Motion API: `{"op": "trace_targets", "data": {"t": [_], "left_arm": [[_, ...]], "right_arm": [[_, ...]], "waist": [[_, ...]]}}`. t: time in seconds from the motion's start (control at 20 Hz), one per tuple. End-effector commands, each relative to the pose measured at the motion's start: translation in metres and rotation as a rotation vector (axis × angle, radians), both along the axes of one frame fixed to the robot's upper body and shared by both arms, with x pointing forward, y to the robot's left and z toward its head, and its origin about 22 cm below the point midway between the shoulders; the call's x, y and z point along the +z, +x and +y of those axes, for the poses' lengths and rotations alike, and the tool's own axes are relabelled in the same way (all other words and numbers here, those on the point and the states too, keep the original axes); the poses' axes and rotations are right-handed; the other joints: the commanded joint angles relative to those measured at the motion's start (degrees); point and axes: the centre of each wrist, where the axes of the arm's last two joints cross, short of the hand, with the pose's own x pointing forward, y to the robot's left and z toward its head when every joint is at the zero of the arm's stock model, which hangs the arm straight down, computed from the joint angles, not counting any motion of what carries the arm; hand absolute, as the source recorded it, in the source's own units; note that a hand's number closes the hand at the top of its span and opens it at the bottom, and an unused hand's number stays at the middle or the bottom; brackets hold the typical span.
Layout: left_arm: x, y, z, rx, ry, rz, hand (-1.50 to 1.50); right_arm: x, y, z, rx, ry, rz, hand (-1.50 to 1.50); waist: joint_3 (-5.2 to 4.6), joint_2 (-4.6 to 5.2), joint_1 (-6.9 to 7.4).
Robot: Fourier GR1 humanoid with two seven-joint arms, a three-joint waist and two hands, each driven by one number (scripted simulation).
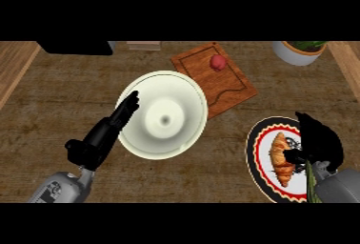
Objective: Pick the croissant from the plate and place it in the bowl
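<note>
Right hand (320, 140) hangs over the golden, ridged croissant (282, 161) on its red-rimmed plate (257, 143), grip unreadable; left hand (98, 136) lies straight-fingered against the cream bowl (169, 93).

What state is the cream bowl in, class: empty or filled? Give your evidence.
Empty. The bowl shows only its bare cream inside, and the croissant lies on the plate at the right.

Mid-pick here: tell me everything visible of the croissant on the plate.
The golden-brown, ridged croissant lies flat on the white centre of the round black-rimmed, red-ringed plate, long axis running up the view, narrow tip uppermost. It looks whole, like flaky pastry. The black right hand is close against its right side; whether it grips cannot be told.
</note>
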Motion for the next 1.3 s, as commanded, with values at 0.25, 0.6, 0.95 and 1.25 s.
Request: {"op": "trace_targets", "data": {"t": [0.25,0.6,0.95,1.25], "left_arm": [[0.001,-0.003,-0.006,-0.002,-0.01,-0.001,0.0],[0.0,0.001,-0.007,0.017,-0.019,0.004,0.0],[-0.003,-0.014,0.002,0.019,-0.017,0.021,0.0],[-0.004,-0.006,0.019,0.038,-0.012,0.012,0.0]], "right_arm": [[0.055,0.039,0.088,-0.096,-0.027,0.363,-1.5],[0.038,0.056,0.109,-0.161,-0.048,0.404,-1.5],[0.037,0.051,0.112,-0.118,-0.085,0.381,-1.5],[0.031,0.041,0.099,-0.106,-0.141,0.303,-1.5]], "waist": [[0.47,-0.17,-0.71],[0.6,0.05,-1.29],[0.64,-0.19,-1.65],[0.65,-0.07,-2.09]]}}
